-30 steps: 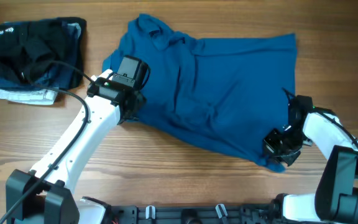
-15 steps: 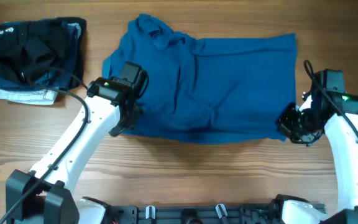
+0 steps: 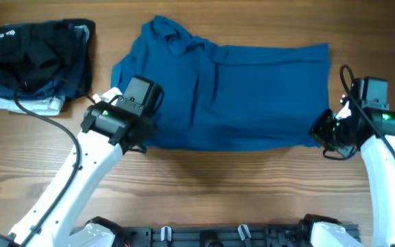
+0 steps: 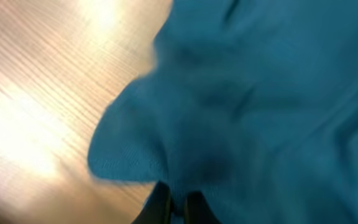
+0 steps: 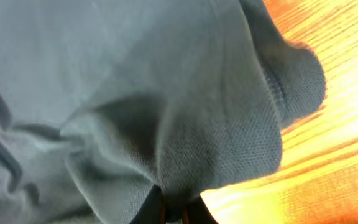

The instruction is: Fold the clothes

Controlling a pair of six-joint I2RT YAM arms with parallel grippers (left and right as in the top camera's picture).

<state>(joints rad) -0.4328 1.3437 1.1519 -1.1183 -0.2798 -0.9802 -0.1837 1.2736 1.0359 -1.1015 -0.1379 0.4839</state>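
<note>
The blue shirt [image 3: 245,89] lies spread across the middle of the wooden table [image 3: 204,185], collar end toward the upper left, its near part lifted off the table so the front edge runs fairly straight between the grippers. The left gripper [image 3: 141,132] holds the shirt's near left corner, and the left wrist view shows its dark fingers [image 4: 160,205] pressed together on a pinch of blue fabric. The right gripper [image 3: 319,132] holds the near right corner; in the right wrist view its fingertips [image 5: 157,210] likewise pinch a bunched fold of the cloth well above the wood.

Well apart at the table's far left sits a pile of dark clothes [image 3: 36,62], black and navy over something white. A black cable [image 3: 29,110] trails from the left arm past that pile. Nothing lies on the shirt. The tabletop is light, grained wood, with a black rail [image 3: 218,235] along its near edge.
</note>
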